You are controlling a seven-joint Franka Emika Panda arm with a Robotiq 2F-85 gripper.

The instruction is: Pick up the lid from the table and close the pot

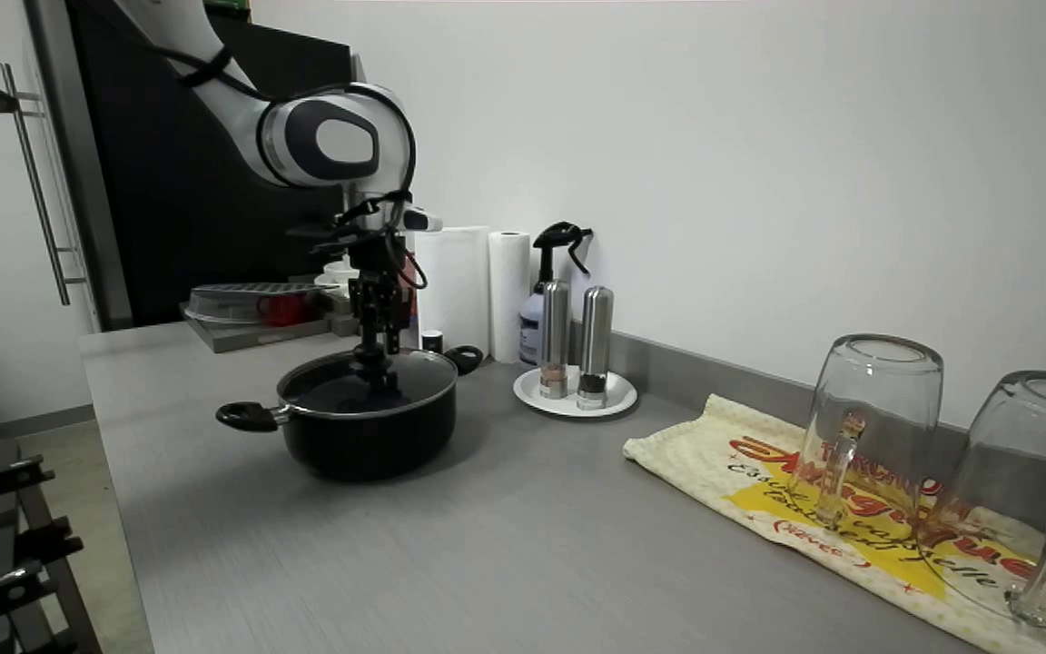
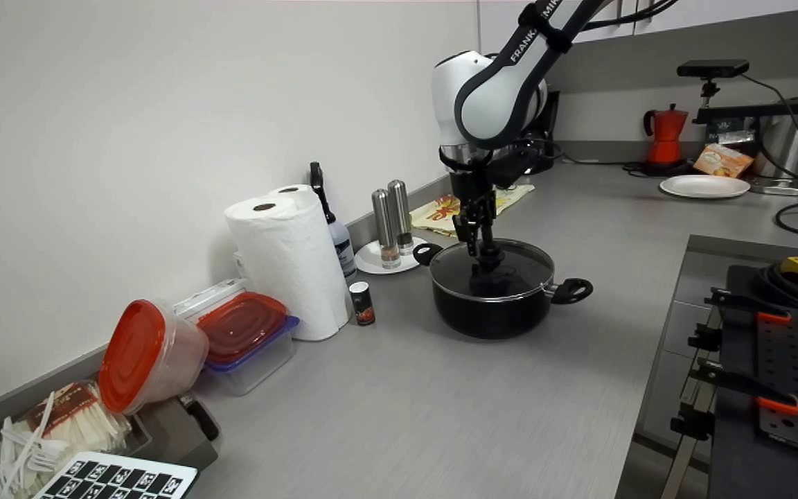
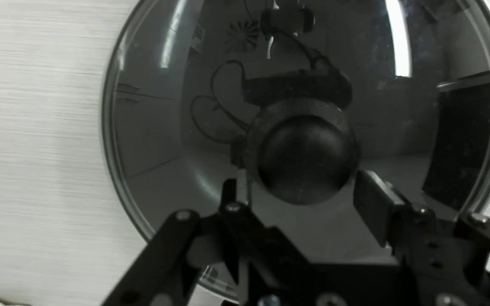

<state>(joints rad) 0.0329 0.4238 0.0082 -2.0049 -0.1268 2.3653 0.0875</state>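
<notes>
The end effector (image 3: 304, 189) points down, fingers (image 3: 374, 204) partway apart, on either side of the knob (image 3: 306, 155) of the lid (image 2: 520, 272); whether they grip it I cannot tell. The lid sits on the pot (image 2: 489, 319), between the back and front edges of the table (image 2: 454, 416). In both exterior views the bent arm (image 2: 492, 107) leans in from the top of the picture.
</notes>
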